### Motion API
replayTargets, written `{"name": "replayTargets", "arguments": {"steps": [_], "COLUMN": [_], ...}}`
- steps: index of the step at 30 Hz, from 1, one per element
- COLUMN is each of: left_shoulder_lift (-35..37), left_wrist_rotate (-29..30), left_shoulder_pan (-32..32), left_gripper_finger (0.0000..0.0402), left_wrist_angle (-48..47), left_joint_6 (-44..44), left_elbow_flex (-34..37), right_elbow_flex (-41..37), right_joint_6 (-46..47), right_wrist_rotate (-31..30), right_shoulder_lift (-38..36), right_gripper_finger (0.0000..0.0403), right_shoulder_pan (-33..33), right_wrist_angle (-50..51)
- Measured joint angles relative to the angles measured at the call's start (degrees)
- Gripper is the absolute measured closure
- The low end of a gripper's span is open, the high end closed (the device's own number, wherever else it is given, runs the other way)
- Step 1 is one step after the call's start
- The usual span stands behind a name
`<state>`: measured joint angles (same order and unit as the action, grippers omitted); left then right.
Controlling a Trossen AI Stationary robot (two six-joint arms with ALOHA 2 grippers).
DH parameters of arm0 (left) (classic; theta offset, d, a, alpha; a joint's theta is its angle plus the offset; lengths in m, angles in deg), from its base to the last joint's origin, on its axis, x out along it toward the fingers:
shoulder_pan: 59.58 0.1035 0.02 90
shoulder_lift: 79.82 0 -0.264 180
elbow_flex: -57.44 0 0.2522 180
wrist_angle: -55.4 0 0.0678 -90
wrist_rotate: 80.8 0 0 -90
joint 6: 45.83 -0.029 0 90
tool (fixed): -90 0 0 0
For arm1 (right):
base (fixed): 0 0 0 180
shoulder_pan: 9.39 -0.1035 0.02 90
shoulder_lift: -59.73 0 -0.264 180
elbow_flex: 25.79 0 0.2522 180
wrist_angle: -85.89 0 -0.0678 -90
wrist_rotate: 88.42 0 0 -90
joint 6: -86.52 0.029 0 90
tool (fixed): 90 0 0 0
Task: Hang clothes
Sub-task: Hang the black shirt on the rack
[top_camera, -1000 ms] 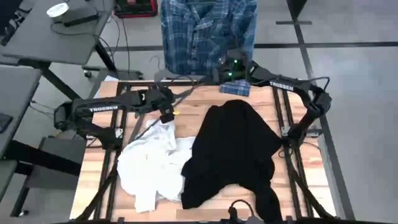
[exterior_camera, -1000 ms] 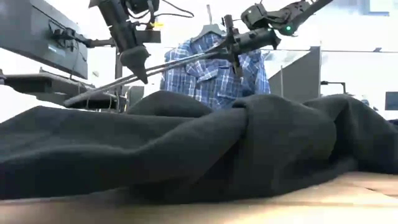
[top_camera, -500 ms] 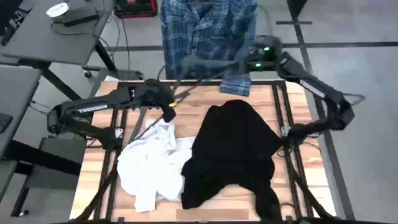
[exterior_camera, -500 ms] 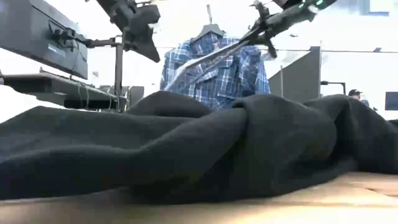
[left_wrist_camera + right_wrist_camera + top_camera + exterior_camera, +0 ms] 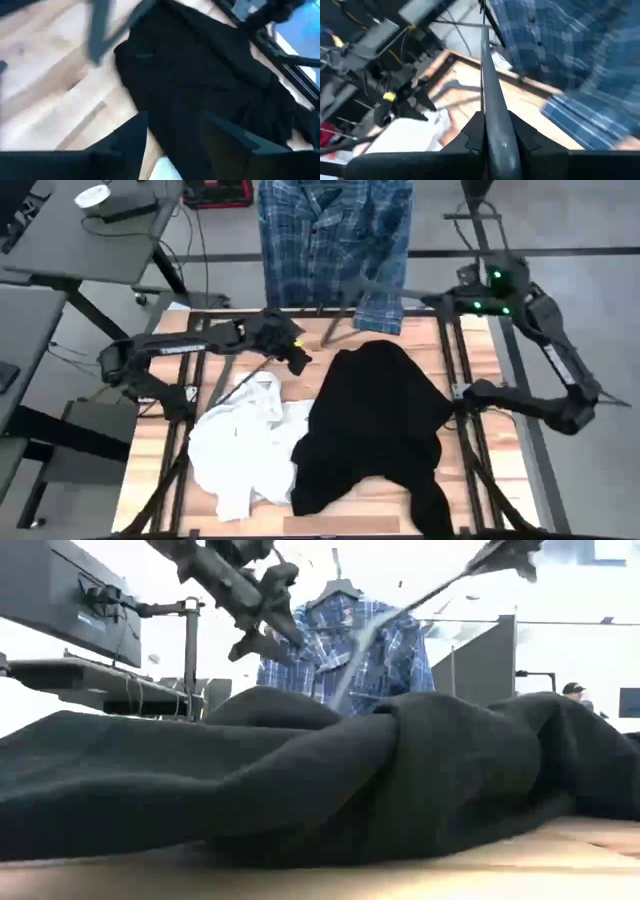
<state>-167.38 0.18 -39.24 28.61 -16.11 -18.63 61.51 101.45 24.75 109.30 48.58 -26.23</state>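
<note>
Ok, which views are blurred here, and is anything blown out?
Left wrist view: all smeared, black top and table boards soft. Right wrist view: plaid shirt streaked, while the hanger in the right tool stays sharper. Low view: background washed out white, black top a blurred foreground. High view: fairly crisp and evenly lit.

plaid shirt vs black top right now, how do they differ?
The plaid shirt is blue-and-white checked; the black top is plain. The shirt hangs upright beyond the table's far edge; the top lies crumpled flat on the table. The shirt's hem sits near the hanger in the right tool; the top is untouched. Both are limp garments.
</note>
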Motion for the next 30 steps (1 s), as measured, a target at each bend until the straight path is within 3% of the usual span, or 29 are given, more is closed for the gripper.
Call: {"name": "replayTargets", "arguments": {"steps": [14, 22, 30], "left_shoulder_lift": [-13.03, -16.68, -17.5], "left_wrist_rotate": [-1.36, -1.16, -0.92], "left_shoulder_pan": [-1.92, -1.72, -1.9], "left_gripper_finger": [0.0239, 0.024, 0.024], "left_wrist_angle": [5.66, 6.54, 6.0], "left_joint_6": [0.81, -3.56, -4.97], "left_elbow_flex": [-3.37, -7.9, -8.46], "right_elbow_flex": [2.24, 1.82, 0.04], "right_joint_6": [-2.98, -3.76, -5.77], "right_wrist_rotate": [0.7, 0.8, 0.08], "right_shoulder_lift": [-3.83, -3.94, -4.21], "right_gripper_finger": [0.0374, 0.0374, 0.0374], "right_shoulder_pan": [2.98, 2.94, 4.28], "right_wrist_angle": [8.31, 13.64, 12.56]}}
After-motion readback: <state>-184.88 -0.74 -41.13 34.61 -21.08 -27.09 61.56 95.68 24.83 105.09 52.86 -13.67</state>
